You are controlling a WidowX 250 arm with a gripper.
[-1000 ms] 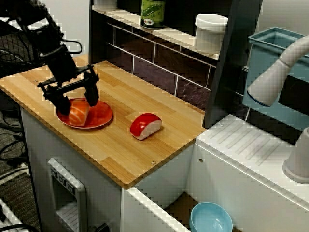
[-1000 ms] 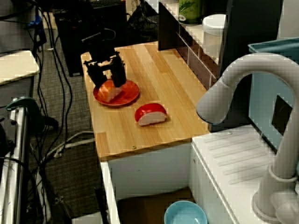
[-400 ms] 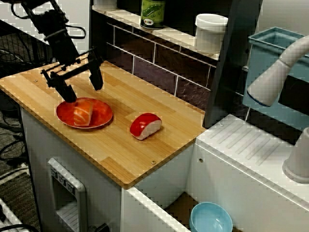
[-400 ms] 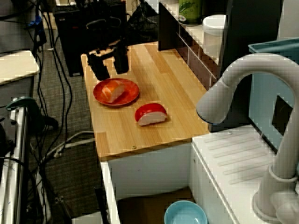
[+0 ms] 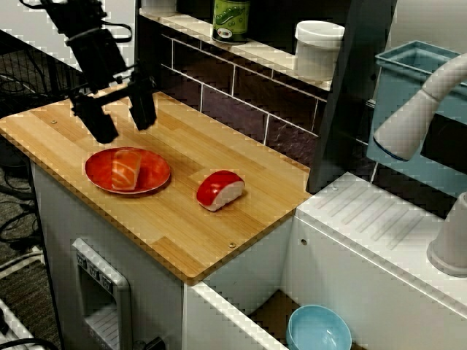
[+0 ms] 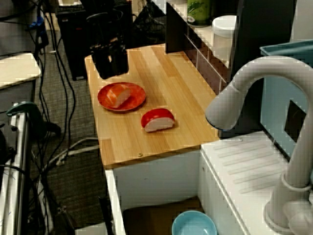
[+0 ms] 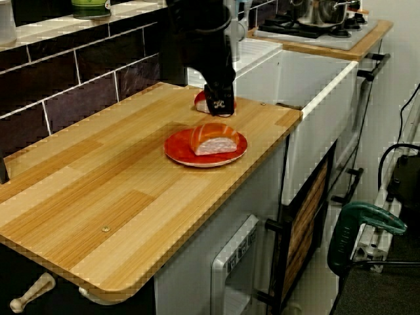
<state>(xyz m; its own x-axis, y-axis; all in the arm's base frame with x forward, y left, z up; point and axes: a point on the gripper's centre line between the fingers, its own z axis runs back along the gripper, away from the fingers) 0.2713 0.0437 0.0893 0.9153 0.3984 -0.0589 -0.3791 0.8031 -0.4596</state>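
A salmon sushi piece (image 5: 125, 168) lies on a red plate (image 5: 149, 177) near the left end of the wooden counter (image 5: 175, 219). My black gripper (image 5: 122, 125) hangs open just above and behind the plate, holding nothing. The view from the sink side shows the gripper (image 6: 110, 66) clear of the salmon sushi (image 6: 120, 94) and the plate (image 6: 134, 100). A red-topped sushi piece (image 5: 219, 189) rests on the counter to the plate's right. In the low view from the counter's end, one finger (image 7: 220, 102) hangs past the plate (image 7: 180, 152) and partly hides the red sushi piece (image 7: 199, 102).
A shelf above the dark tiled back wall carries a green bottle (image 5: 230, 18) and a white jar (image 5: 318, 47). To the right are a white sink unit with a grey faucet (image 6: 244, 93) and a blue bin (image 5: 416, 95). A blue bowl (image 5: 319, 329) sits below.
The gripper has let go of the salmon sushi, which now lies on the plate. It has risen up and back from the plate with its fingers open.
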